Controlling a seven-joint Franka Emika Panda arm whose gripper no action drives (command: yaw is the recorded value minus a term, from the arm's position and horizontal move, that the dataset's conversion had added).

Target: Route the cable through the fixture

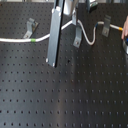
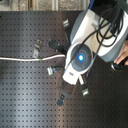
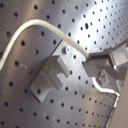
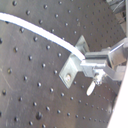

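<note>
Black perforated bench (image 1: 75, 95) carrying several small grey metal clips, seen in both exterior views. White cable (image 1: 15, 39) running in from the first exterior view's left edge, green band (image 1: 33, 39) on it just beside one clip (image 1: 31, 26), then rising toward the arm (image 1: 56, 35) and gripper. Past a second clip (image 1: 77, 39), looping down and up again to a third clip (image 1: 106, 26), ending in an orange-yellow tip (image 1: 123, 30) at the first exterior view's right edge. In the first wrist view, cable (image 3: 30, 27) arcing over a grey clip (image 3: 50, 75) and entering the gripper (image 3: 100, 65), fingers (image 3: 97, 60) closed tight on it. In the second wrist view, gripper (image 4: 95, 62) pinching the cable (image 4: 45, 35) near a clip (image 4: 70, 75), with a clear gap between gripper and clip.
</note>
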